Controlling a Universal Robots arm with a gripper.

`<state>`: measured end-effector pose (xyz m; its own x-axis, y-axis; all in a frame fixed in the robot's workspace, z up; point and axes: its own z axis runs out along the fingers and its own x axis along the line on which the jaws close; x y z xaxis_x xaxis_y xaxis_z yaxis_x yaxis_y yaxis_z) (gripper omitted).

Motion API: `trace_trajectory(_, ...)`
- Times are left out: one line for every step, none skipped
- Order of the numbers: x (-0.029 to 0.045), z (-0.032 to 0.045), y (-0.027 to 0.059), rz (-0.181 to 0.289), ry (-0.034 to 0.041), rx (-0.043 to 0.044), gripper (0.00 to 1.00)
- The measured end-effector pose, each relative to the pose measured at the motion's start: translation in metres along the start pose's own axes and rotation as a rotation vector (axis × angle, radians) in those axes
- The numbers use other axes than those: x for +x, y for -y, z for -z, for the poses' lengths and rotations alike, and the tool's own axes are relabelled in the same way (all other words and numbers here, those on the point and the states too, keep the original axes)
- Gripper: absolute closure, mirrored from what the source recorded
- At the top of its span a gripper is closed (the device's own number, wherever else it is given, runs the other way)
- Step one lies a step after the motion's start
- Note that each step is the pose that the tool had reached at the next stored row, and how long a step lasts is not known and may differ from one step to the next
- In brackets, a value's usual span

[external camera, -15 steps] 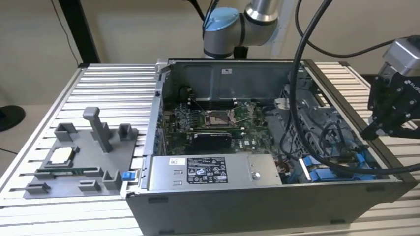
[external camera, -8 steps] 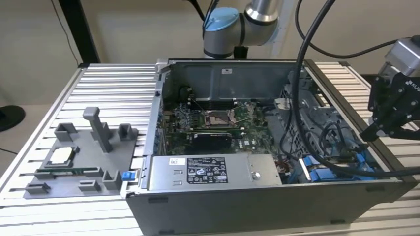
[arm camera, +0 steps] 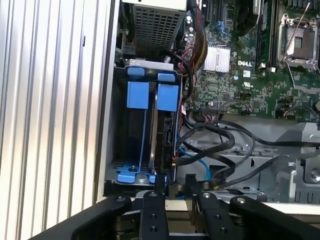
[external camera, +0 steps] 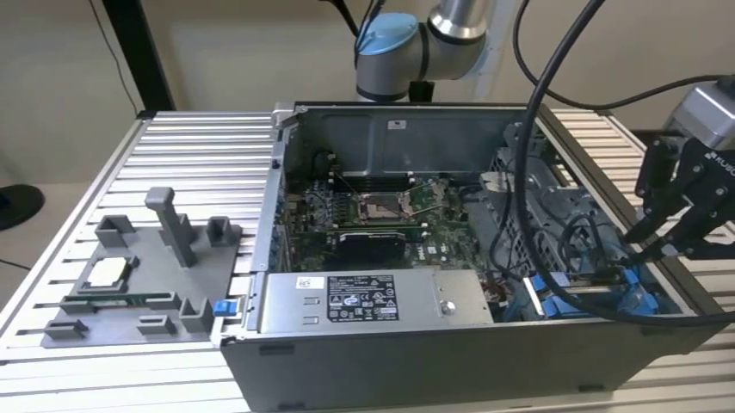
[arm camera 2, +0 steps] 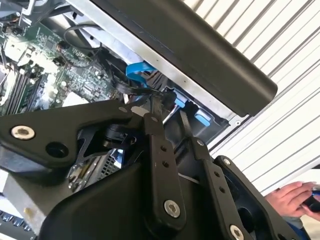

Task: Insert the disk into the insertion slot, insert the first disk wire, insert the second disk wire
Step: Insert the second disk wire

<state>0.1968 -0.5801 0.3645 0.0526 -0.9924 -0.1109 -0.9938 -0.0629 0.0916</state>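
– Over the drive-bay corner of the computer case, what is the end effector doing?
– Its fingers are open near what looks like a dark disk wire connector. I judge it not clamped, though the view is partly hidden.
– And the disk?
– The disk seems already seated. It stands on edge in the insertion slot at that same corner of the case, between blue tabs.
– Which step, then?
– The first disk wire, I'd say. A blue cable and several black ones lie loose inside the case, just beside the slot.
– What does the move call for?
– Probably squaring the plug with the disk's socket, pressing straight in, and keeping the slack cables from snagging.
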Motion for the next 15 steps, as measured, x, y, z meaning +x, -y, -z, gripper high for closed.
trace_trajectory(0.0002,-0.0014,0.0003,0.004,-0.0004,-0.0007,0.00)
trace_trajectory(0.0003,-0.0025,0.0008,0.011,-0.0010,-0.0014,0.00)
trace_trajectory(0.0005,-0.0035,0.0013,0.018,-0.0016,-0.0022,0.00)
trace_trajectory(0.0006,-0.0043,0.0020,0.025,-0.0023,-0.0030,0.00)
trace_trajectory(0.0007,-0.0048,0.0028,0.032,-0.0030,-0.0037,0.00)
trace_trajectory(0.0009,-0.0052,0.0039,0.039,-0.0038,-0.0046,0.00)
trace_trajectory(0.0009,-0.0057,0.0047,0.046,-0.0043,-0.0053,0.00)
trace_trajectory(0.0010,-0.0061,0.0050,0.050,-0.0046,-0.0057,0.00)
trace_trajectory(0.0010,-0.0065,0.0051,0.051,-0.0049,-0.0059,0.00)
trace_trajectory(0.0011,-0.0071,0.0051,0.052,-0.0049,-0.0060,0.00)
trace_trajectory(0.0012,-0.0078,0.0052,0.052,-0.0049,-0.0060,0.00)
trace_trajectory(0.0012,-0.0083,0.0053,0.052,-0.0049,-0.0061,0.00)
trace_trajectory(0.0013,-0.0089,0.0054,0.052,-0.0049,-0.0061,0.00)
trace_trajectory(0.0014,-0.0093,0.0054,0.052,-0.0049,-0.0061,1.00)
trace_trajectory(0.0014,-0.0096,0.0055,0.052,-0.0049,-0.0061,1.00)
